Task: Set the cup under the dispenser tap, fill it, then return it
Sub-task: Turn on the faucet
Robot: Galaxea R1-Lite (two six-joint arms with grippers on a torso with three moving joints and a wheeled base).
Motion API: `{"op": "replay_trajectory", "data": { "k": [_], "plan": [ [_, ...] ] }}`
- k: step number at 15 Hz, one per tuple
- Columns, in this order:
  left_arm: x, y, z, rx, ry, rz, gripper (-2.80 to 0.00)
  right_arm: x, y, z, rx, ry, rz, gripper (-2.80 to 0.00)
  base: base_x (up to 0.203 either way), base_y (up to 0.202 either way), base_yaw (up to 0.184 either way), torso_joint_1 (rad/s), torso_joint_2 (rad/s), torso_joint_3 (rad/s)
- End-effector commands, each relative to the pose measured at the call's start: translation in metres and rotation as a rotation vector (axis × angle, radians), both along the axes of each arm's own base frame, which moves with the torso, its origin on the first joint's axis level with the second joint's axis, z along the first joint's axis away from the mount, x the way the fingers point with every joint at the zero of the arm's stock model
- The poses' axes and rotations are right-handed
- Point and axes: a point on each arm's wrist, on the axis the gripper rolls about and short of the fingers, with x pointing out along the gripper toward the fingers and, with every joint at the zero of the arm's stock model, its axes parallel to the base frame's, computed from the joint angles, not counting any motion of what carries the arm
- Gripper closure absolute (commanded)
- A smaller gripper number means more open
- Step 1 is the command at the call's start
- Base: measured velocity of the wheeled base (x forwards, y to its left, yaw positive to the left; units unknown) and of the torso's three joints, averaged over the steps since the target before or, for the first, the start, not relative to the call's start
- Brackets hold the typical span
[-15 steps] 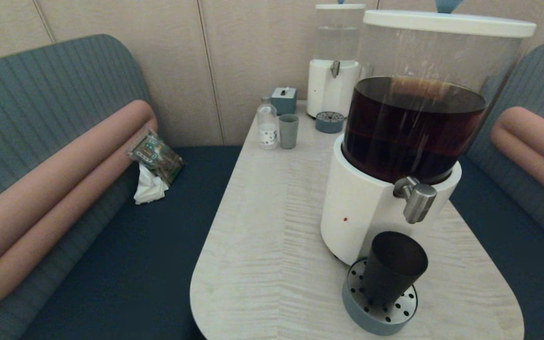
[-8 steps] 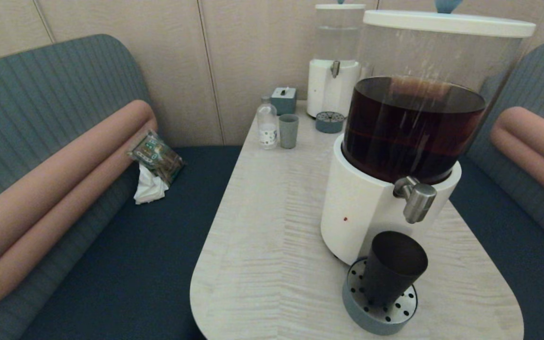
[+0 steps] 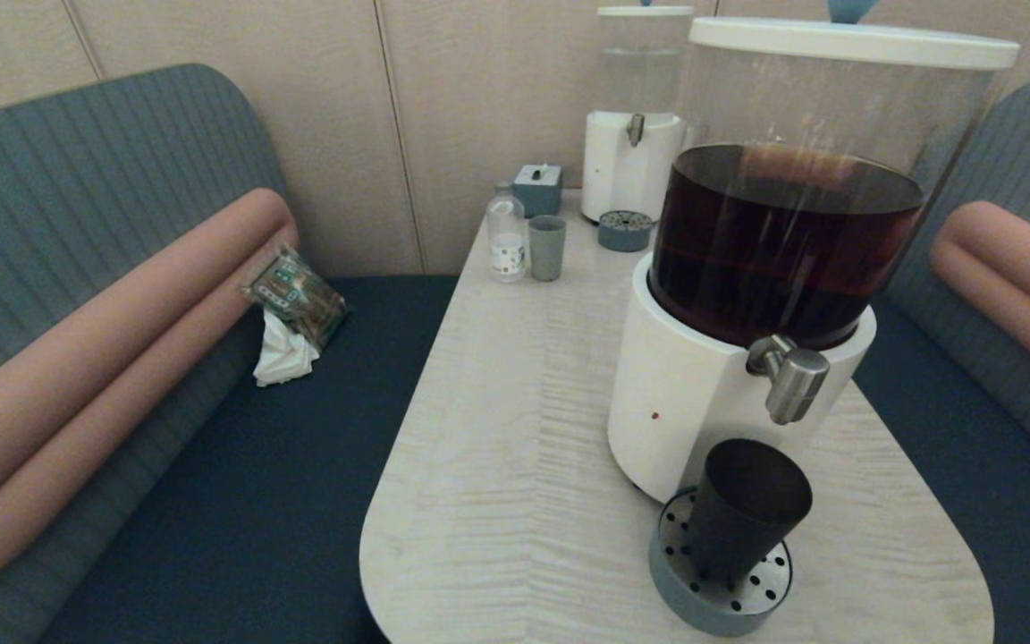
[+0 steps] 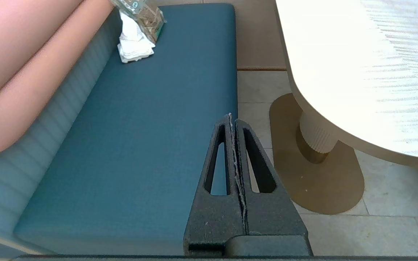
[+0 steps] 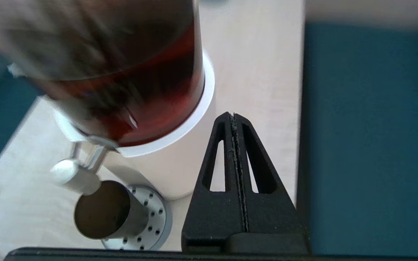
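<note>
**Cup already on the drip tray, right pincer coming in**

Left pincer (image 4: pixel 233 119): tips pressed together, empty, parked over the dark blue bench seat (image 4: pixel 151 137) with the pale wood-grain desk (image 4: pixel 357 72) off to one side of it.

Across the last second the head view shows no change on the desk — the matte black tapered cup (image 3: pixel 746 508) stands where it stood, upright on the round grey perforated drip tray (image 3: pixel 719 586), just below the brushed-silver dispenser tap (image 3: pixel 789 376) of the big white-based dispenser of dark brown liquid (image 3: pixel 747 268). Placing looks done; filling is probably next.

Right pincer (image 5: pixel 233 117): also closed and empty, above the desk beside the dispenser's white base, the tap and cup off to one side of its tips — near, not touching.

Beige panelled wall (image 3: pixel 345 107) behind.
</note>
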Motion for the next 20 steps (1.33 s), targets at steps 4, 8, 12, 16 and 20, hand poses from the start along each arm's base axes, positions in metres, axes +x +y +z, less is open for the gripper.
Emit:
{"op": "replay_trajectory", "data": {
  "k": [4, 8, 12, 16, 20],
  "plan": [
    [0.000, 0.000, 0.000, 0.000, 0.002, 0.000, 0.00, 0.037, 0.012, -0.027, 0.022, 0.268, 0.118, 0.00, 0.000, 0.000, 0.000, 0.000, 0.00, 0.000],
    [0.000, 0.000, 0.000, 0.000, 0.002, 0.001, 0.00, 0.023, 0.022, -0.034, 0.019, 0.286, 0.188, 0.00, 0.000, 0.000, 0.000, 0.000, 0.00, 0.000],
    [0.000, 0.000, 0.000, 0.000, 0.002, 0.001, 0.00, 0.011, 0.031, -0.038, 0.019, 0.281, 0.278, 0.00, 0.000, 0.000, 0.000, 0.000, 0.00, 0.000],
    [0.000, 0.000, 0.000, 0.000, 0.002, 0.000, 0.00, 0.022, 0.038, -0.040, 0.015, 0.287, 0.305, 0.00, 0.000, 0.000, 0.000, 0.000, 0.00, 0.000],
    [0.000, 0.000, 0.000, 0.000, 0.002, 0.000, 0.00, 0.028, 0.045, -0.048, 0.008, 0.284, 0.347, 0.00, 0.000, 0.000, 0.000, 0.000, 0.00, 0.000]
  ]
}}
